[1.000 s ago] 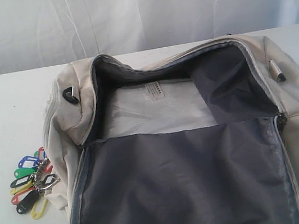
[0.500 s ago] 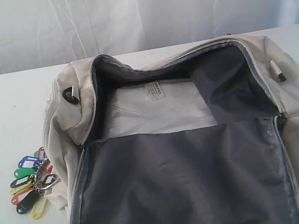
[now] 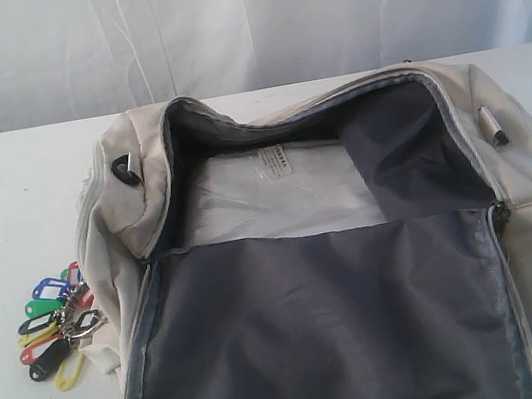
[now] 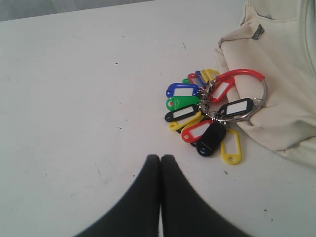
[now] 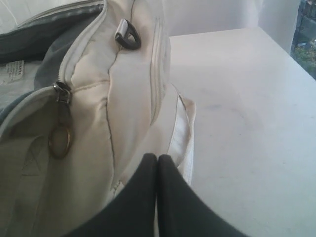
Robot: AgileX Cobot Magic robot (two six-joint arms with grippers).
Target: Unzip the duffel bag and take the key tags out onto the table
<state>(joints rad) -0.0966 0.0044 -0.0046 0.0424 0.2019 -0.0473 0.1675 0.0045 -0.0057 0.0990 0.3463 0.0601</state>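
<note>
Cream bag point(image 3: 531, 180) lies unzipped, flap folded open, grey lining showing. Tags point(image 3: 56, 329) on table point(image 3: 3, 201), touching bag's end. Left pincer point(image 4: 160, 160) and right pincer point(image 5: 157, 159) both closed tight, empty. Task looks done, nothing left.

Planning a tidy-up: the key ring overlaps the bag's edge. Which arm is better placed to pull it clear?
Probably left: the left gripper, shut, points at the key tags across the table. The right gripper, shut, sits at the opposite end of the bag.

Bare table point(image 3: 3, 201) beside key tags point(image 3: 56, 329); bag point(image 3: 529, 168) alongside
</note>
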